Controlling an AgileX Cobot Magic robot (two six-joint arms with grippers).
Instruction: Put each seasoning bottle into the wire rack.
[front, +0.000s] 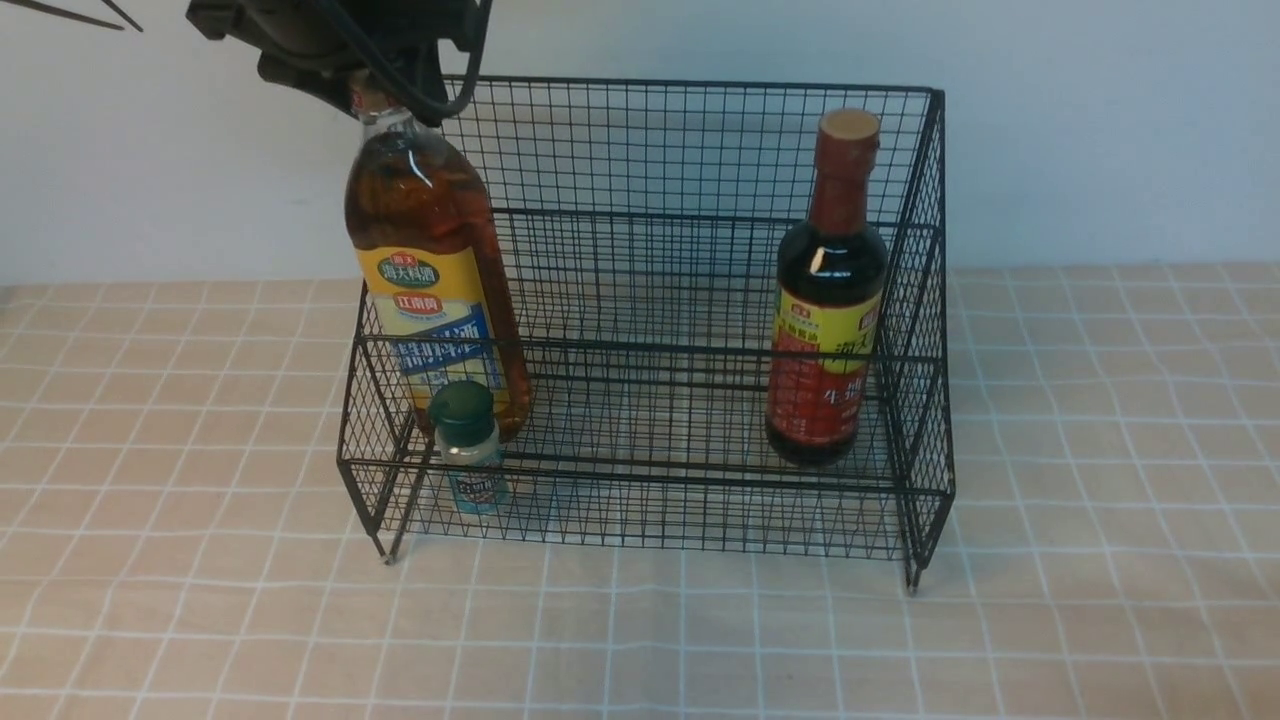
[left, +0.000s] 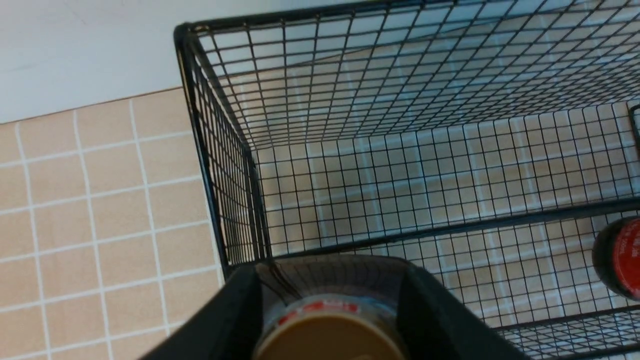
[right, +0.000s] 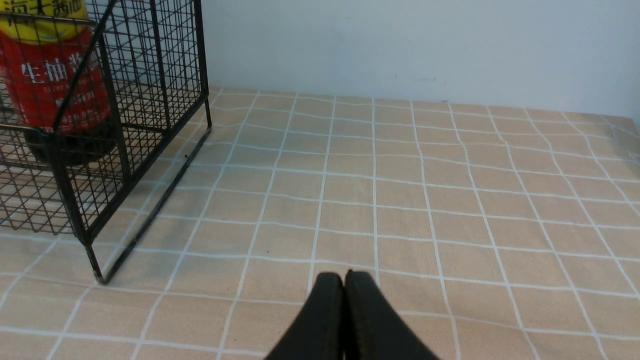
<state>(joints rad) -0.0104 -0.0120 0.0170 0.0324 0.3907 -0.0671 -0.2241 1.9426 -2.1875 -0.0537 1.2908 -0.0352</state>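
Observation:
The black wire rack (front: 700, 150) (left: 400, 100) (right: 150, 75) stands on the tiled table. My left gripper (front: 385, 90) (left: 330, 275) is shut on the neck of the tall amber bottle (front: 430, 250), one finger on each side of its tan cap (left: 330, 340). That bottle leans inside the rack's left end, its base on the lower step. Just in front of it on the same step is the small green-capped shaker (front: 467, 445). At the rack's right end the dark sauce bottle (front: 828, 290) (left: 620, 257) (right: 50, 75) stands upright. My right gripper (right: 344, 277) is shut and empty, low over the table right of the rack.
A pale wall (front: 1100, 120) runs close behind the rack. The checked tablecloth (front: 640, 640) stretches in front of the rack and to both sides. The rack's short feet (right: 97, 275) rest on it.

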